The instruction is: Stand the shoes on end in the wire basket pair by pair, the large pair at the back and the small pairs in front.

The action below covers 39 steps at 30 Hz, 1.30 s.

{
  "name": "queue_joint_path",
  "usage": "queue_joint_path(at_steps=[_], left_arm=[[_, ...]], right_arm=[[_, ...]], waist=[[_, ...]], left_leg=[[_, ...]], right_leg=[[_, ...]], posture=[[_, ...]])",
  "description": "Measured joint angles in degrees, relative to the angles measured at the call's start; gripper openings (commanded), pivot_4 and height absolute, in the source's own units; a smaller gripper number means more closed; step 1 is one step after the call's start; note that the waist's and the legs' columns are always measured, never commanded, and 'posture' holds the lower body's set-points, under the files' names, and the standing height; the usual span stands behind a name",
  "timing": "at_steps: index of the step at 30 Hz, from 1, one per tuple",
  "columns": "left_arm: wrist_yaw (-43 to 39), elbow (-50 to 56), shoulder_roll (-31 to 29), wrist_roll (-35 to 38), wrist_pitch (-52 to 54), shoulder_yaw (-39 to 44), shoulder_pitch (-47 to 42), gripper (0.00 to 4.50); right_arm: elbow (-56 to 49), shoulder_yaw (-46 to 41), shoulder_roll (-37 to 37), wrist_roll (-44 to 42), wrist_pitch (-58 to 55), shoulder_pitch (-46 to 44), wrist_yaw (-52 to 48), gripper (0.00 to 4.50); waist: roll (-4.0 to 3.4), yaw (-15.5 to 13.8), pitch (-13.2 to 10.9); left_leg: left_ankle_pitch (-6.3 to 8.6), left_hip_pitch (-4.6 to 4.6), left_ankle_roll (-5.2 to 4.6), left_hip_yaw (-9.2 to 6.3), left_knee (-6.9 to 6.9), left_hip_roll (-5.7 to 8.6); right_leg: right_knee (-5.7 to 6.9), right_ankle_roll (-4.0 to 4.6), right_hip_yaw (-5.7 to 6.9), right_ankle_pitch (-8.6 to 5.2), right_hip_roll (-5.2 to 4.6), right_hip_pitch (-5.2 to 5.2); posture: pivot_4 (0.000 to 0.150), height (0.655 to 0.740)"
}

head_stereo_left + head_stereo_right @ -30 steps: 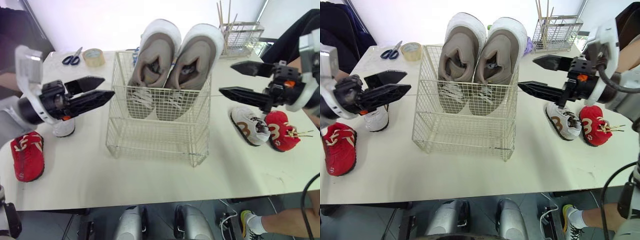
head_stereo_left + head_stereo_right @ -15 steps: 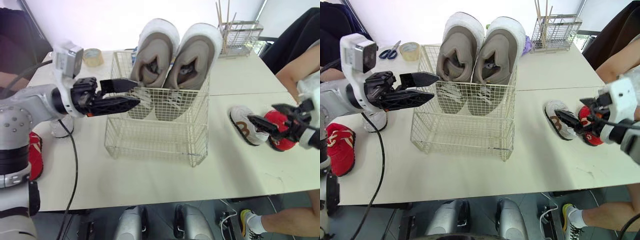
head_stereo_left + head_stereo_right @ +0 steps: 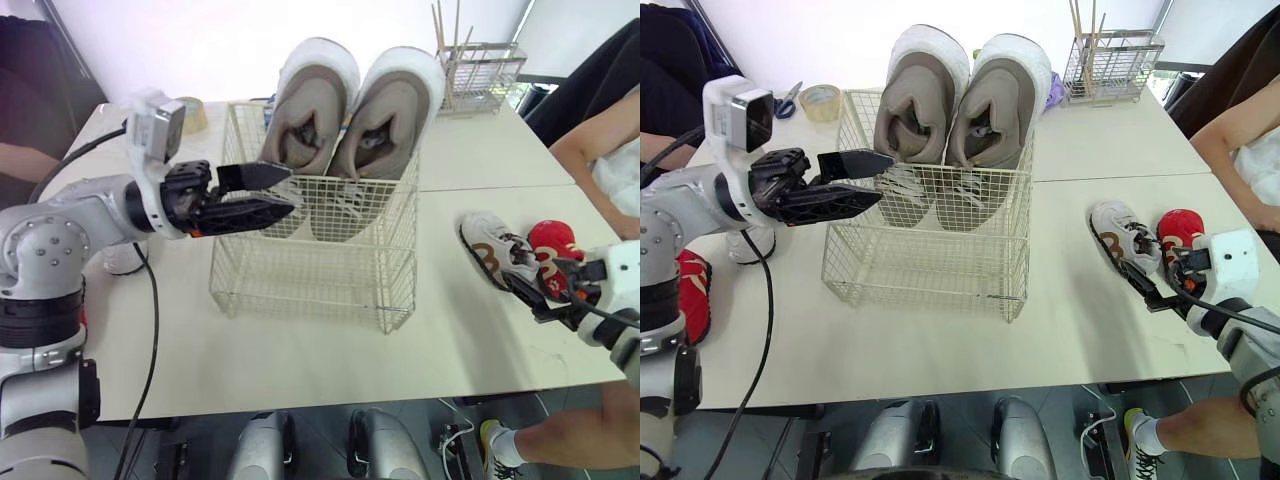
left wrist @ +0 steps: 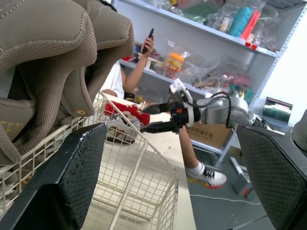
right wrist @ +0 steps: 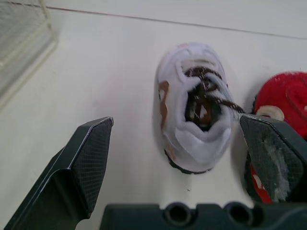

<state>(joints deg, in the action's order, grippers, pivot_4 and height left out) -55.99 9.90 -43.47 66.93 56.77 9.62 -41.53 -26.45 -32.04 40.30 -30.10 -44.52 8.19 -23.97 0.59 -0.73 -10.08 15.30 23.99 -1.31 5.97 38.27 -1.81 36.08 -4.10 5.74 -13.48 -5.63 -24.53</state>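
We see the wire basket (image 3: 300, 285) in the middle of the table (image 3: 450, 340), with the large pair (image 3: 390, 115) standing on end against its back wall and the front of the basket empty.

Our left gripper (image 3: 291, 190) hangs at the basket's upper left rim with its jaws moderately apart and nothing between them. Its tips are just beside the nearer large shoe, and in the left wrist view the rim wire runs across the gap.

Our right gripper (image 5: 176, 122) sits low over the table at the right, jaws spread wide and empty. The small white shoe (image 3: 490, 250) lies flat just ahead of them, in line with the gap, and one finger reaches alongside it; we cannot tell whether it touches. The small red shoe (image 3: 548, 245) lies just beside the white one, on the outer side.

At the left, another small white shoe (image 3: 748, 243) and another red shoe (image 3: 692, 290) rest on the table, well apart from the basket.
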Motion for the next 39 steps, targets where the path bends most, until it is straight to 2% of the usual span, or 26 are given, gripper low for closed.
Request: queue_joint_path(at_steps=[6,17,26,29,33,35,38,39], left_arm=[[1.9,0.7,0.8,-0.1,0.2,0.1,0.0,4.45],[5.7,3.6,1.2,-0.2,0.2,0.5,0.9,4.45],[7.9,4.7,1.2,-0.1,0.2,0.8,1.5,4.45],[8.2,4.8,1.3,-0.1,0.1,0.8,1.5,4.50],[8.4,4.8,1.3,-0.1,0.0,0.8,1.5,4.50],[8.4,4.8,1.3,-0.2,-0.2,0.8,1.5,4.50],[8.4,4.8,1.5,-0.3,-0.9,0.8,1.5,4.50],[8.4,4.8,1.5,-0.3,-1.0,0.8,1.5,4.50]], right_arm=[[7.5,3.2,-1.3,3.0,5.5,-1.3,-1.2,4.50],[24.2,8.8,-3.1,6.1,13.4,-12.0,-4.1,4.50],[30.9,10.3,-3.2,7.7,17.4,-15.5,-5.7,4.50],[32.5,10.9,-3.3,8.0,18.2,-16.0,-5.9,3.68],[33.5,11.0,-3.4,8.4,19.6,-16.5,-6.3,1.77],[33.5,10.9,-3.4,8.5,20.2,-16.7,-6.6,1.03],[33.6,10.9,-3.4,8.5,20.7,-16.8,-6.8,0.36],[33.6,10.9,-3.4,8.5,20.7,-16.8,-6.8,0.30]], waist=[[0.00,0.0,0.0],[0.00,0.1,0.0],[0.00,0.2,0.0],[-0.01,0.2,0.0],[0.00,0.2,0.0],[0.00,0.3,0.0],[0.00,0.3,0.0],[0.00,0.3,0.0]], left_leg=[[-0.09,-0.03,0.16,0.01,0.00,0.00],[-0.18,-0.09,0.29,0.03,0.00,-0.01],[-0.31,-0.19,0.52,0.04,0.00,-0.01],[-0.32,-0.20,0.54,0.04,0.00,-0.01],[-0.33,-0.24,0.55,0.04,0.00,-0.01],[-0.34,-0.28,0.55,0.05,0.00,-0.02],[-0.34,-0.32,0.57,0.05,0.00,-0.02],[-0.34,-0.32,0.57,0.05,0.00,-0.02]], right_leg=[[0.03,0.00,-0.01,0.00,0.00,0.00],[0.09,0.00,-0.06,0.01,0.02,0.03],[0.12,-0.01,-0.07,0.02,0.03,0.08],[0.13,-0.01,-0.08,0.02,0.03,0.09],[0.14,-0.01,-0.08,0.02,0.03,0.11],[0.14,0.00,-0.09,0.02,0.04,0.15],[0.16,0.00,-0.10,0.02,0.04,0.18],[0.16,0.00,-0.10,0.02,0.04,0.18]], posture=[[0.150,0.7400],[0.150,0.7400],[0.150,0.7400],[0.150,0.7400],[0.150,0.7400],[0.150,0.7400],[0.150,0.7400],[0.150,0.7400]])
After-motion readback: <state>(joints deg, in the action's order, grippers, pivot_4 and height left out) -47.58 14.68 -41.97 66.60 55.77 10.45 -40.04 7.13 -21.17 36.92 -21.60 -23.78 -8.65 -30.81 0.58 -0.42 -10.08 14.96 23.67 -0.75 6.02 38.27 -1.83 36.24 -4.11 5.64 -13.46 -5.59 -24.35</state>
